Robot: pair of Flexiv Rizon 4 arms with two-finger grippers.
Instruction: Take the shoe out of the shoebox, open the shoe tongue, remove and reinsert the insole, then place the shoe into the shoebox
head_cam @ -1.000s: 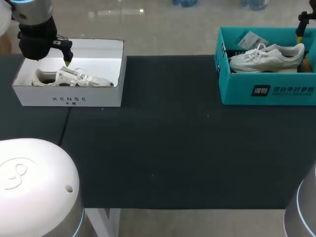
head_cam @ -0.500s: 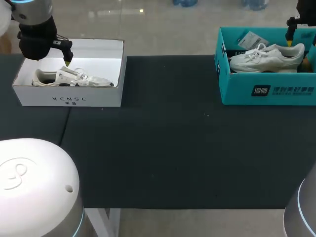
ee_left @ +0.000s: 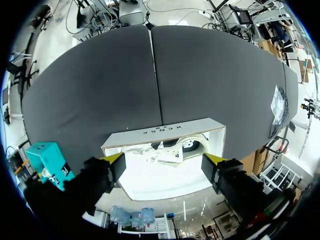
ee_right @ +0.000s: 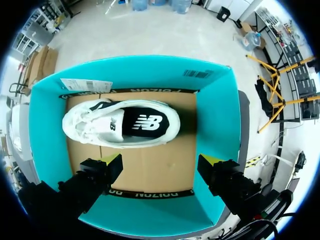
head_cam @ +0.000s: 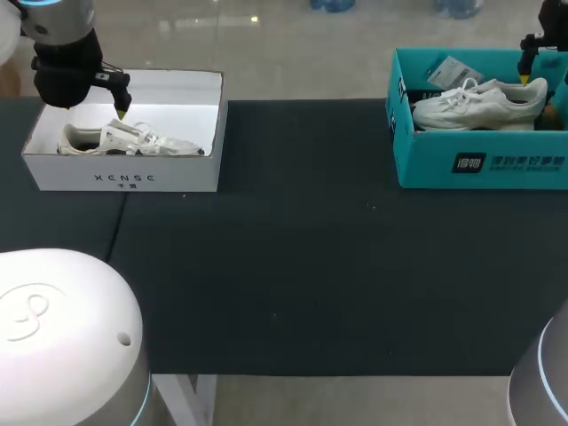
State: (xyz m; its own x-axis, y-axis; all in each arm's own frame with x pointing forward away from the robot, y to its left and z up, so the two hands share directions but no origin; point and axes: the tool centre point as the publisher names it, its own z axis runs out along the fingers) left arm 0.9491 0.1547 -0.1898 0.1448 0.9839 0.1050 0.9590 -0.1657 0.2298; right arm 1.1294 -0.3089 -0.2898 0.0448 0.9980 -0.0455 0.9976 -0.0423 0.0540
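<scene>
Task at start, no step done. White sneaker (ee_right: pixel 120 124) lies in teal shoebox (ee_right: pixel 215 115); right gripper (ee_right: pixel 160 161) above it, fingers wide, empty. Left gripper (ee_left: pixel 164 159) fingers wide over white shoebox (ee_left: pixel 165 131) w/ 2nd shoe (ee_left: pixel 172 147).

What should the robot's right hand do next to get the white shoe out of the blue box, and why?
Probably slide the right gripper a little ahead over the white shoe and lower it. Its fingers stand open above the teal shoebox, and the shoe lies ahead of them, untouched, inside the box.
</scene>
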